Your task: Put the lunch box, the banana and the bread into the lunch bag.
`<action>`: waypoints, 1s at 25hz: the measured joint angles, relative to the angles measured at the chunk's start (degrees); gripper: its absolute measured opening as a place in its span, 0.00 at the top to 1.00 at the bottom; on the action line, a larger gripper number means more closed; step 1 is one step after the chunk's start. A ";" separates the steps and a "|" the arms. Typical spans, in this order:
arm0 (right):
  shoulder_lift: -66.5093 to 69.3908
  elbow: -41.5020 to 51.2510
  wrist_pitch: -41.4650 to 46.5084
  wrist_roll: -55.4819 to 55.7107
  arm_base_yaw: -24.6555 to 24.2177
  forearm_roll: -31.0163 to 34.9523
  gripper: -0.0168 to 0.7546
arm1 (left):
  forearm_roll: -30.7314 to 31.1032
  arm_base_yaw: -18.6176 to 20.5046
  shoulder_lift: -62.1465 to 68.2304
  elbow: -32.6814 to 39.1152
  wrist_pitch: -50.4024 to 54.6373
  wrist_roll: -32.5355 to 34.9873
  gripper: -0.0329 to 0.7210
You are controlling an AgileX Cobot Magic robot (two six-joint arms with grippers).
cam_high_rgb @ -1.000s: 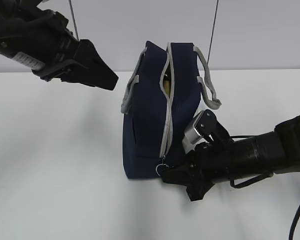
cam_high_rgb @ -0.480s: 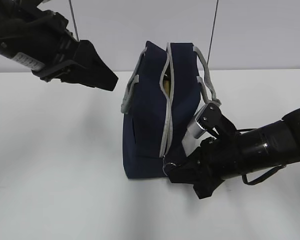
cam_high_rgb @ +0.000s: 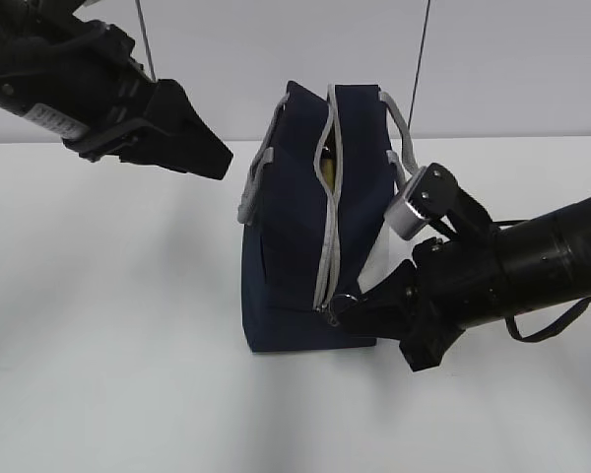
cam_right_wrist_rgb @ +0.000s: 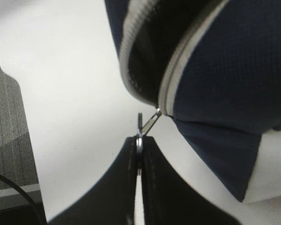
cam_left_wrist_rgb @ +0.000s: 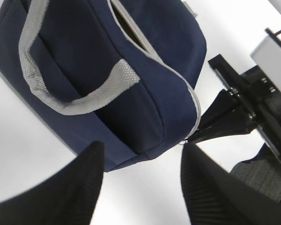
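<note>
**Right gripper pinching the zipper ring at the bag's lower end**

Exterior: the lunch bag [cam_high_rgb: 310, 227] stands upright mid-table, navy, its grey zipper [cam_high_rgb: 330, 212] running down the near face. The zip is parted near the top, with a sliver of yellow showing in the gap — can't tell what it is. Right gripper [cam_high_rgb: 347, 307] reaches in low from the right, tips at the ring pull [cam_high_rgb: 343, 302] near the bag's base. Left gripper [cam_high_rgb: 212, 158] hangs in the air to the upper left, well apart from the bag. White table [cam_high_rgb: 108, 345] around it all.

Left wrist: left gripper's fingers [cam_left_wrist_rgb: 75, 187] are spread, nothing between them. Bag sits beyond, one grey handle [cam_left_wrist_rgb: 65, 91] draped across its side. The right arm is on the right of the view, at the bag's corner.

Right wrist: right gripper [cam_right_wrist_rgb: 139, 154] has both fingers pressed together on the ring pull [cam_right_wrist_rgb: 139, 140] — the small link runs up to the slider at the zipper's end. The zipper is open just above, dark inside.

Lunch box, banana and bread: none identifiable in any view.
</note>
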 joint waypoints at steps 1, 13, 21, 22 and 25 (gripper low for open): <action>-0.85 0.00 0.00 0.64 0.00 -0.42 1.00 | 0.00 0.00 0.00 0.00 0.00 0.00 0.45; -5.24 -3.84 0.00 4.49 0.00 -1.64 1.00 | 0.00 0.00 0.00 0.00 0.15 0.57 0.45; -5.24 -8.93 0.72 8.10 0.00 -2.80 1.00 | 0.00 0.00 0.00 0.00 0.22 2.49 0.45; -5.29 -9.46 0.88 8.40 0.00 -2.83 1.00 | 0.00 0.00 0.00 0.00 0.22 2.77 0.45; -5.38 -10.91 1.05 8.73 0.00 -3.10 1.00 | 0.00 0.00 0.00 0.00 0.22 3.20 0.45</action>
